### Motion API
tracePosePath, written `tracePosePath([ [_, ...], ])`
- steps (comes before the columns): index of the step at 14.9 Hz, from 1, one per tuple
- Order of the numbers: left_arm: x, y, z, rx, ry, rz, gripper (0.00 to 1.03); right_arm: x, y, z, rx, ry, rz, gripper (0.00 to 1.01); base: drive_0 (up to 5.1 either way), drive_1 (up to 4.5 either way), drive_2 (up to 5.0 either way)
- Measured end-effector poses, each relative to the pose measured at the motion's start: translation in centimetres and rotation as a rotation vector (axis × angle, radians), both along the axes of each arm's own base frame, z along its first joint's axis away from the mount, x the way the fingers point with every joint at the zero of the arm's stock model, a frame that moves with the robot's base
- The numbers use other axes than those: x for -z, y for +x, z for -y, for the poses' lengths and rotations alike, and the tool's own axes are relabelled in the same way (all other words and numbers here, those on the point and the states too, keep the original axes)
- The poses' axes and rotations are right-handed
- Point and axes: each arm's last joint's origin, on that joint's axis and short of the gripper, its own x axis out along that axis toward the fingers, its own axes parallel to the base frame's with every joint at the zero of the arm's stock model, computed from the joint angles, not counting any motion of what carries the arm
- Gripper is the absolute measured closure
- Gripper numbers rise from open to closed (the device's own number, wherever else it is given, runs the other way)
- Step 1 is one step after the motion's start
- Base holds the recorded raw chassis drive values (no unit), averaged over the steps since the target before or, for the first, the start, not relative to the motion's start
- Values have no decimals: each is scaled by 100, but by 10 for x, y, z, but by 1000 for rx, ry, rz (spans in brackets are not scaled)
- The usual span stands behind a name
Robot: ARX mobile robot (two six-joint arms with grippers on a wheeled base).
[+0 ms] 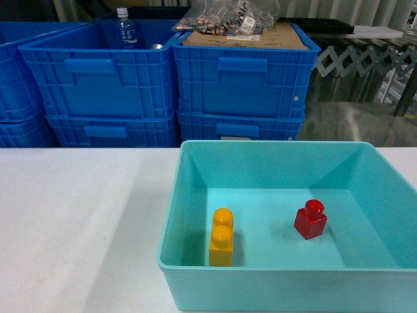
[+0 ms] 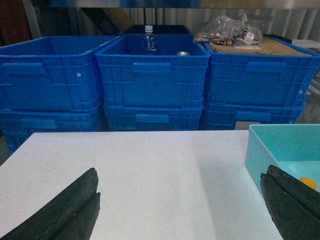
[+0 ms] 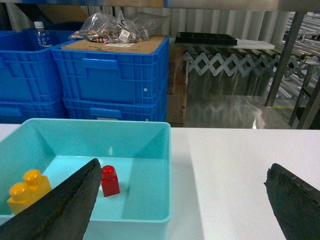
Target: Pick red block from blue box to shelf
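Two bricks sit in our blue box point(image 1: 195, 195): red block point(image 1: 311, 220) at 3 o'clock of the yellow brick point(image 1: 221, 237). Left end effector point(image 2: 182, 210) spread wide over the table point(image 2: 150, 170). Right end effector point(image 3: 185, 210) likewise agape, held level short of the box.

A glossy red block point(image 1: 311, 220) of smooth plastic sits in the blue box point(image 1: 280, 284), a turquoise plastic tray with smooth, faintly sheened walls. Beside it, an orange-yellow brick point(image 1: 221, 237) shows the same shiny moulded plastic. The white table point(image 1: 78, 222) looks smooth and matt. Behind, ribbed dark blue plastic crates point(image 1: 241, 85) carry a flat brown cardboard sheet point(image 1: 251, 36) and crinkled clear plastic bags point(image 1: 228, 16). The gripper fingers point(image 3: 60, 205) look black, matt and rough-textured.
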Motion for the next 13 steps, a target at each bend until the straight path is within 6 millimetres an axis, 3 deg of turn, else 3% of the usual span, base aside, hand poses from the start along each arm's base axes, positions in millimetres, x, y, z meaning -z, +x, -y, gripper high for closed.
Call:
tracePosePath([
  [13, 0, 0, 0, 0, 0, 0, 5, 0, 0, 0, 0, 0, 0, 3, 0, 0, 0],
])
